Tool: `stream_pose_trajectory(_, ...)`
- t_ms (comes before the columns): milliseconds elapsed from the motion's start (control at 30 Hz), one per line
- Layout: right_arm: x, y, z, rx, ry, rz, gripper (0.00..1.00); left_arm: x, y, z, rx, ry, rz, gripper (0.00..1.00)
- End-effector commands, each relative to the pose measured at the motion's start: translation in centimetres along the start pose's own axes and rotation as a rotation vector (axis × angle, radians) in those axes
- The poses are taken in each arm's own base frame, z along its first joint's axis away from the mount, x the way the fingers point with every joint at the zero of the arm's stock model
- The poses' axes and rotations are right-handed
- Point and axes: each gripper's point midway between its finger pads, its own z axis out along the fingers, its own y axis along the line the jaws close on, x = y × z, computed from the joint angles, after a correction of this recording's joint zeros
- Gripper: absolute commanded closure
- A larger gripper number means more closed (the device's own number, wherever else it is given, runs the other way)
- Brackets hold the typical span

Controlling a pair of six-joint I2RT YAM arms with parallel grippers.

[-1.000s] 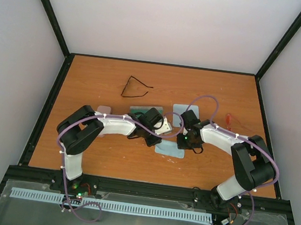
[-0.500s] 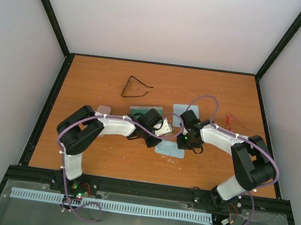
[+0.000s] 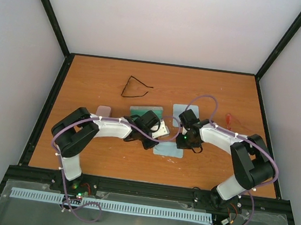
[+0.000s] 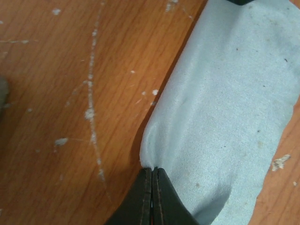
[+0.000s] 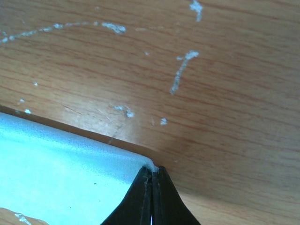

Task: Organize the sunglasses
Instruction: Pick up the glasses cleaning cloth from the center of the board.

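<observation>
Left gripper (image 4: 152, 171) leftward, pinching cloth (image 4: 220, 93)

Centre of surface (image 3: 223, 93) blocked: both arms converge there, left tool (image 4: 152, 169) and right tool (image 5: 152, 169) pinched onto light-blue cloth (image 4: 225, 103). Beyond them, sunglasses (image 3: 135, 87) sit apart, bare wood around. Obstacle beside left arm: pink case (image 3: 103, 110).

No legible text, label, brand, number or sign in any view; pale flecks and scratches on table (image 4: 51, 154) form no characters.
</observation>
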Motion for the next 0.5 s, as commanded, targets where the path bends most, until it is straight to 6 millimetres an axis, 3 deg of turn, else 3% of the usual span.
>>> stream_pose_trajectory(0, -0.6, 1.0, 0.3, -0.023, 0.012, -0.024, 0.97, -0.2, 1.6, -1.4, -0.069, -0.013, -0.010, 0.99)
stream_pose_trajectory(467, -7.5, 5.0, -0.1, -0.063, -0.077, -0.114, 0.97, 0.6, 6.2, -5.2, -0.223, -0.061, -0.063, 0.99)
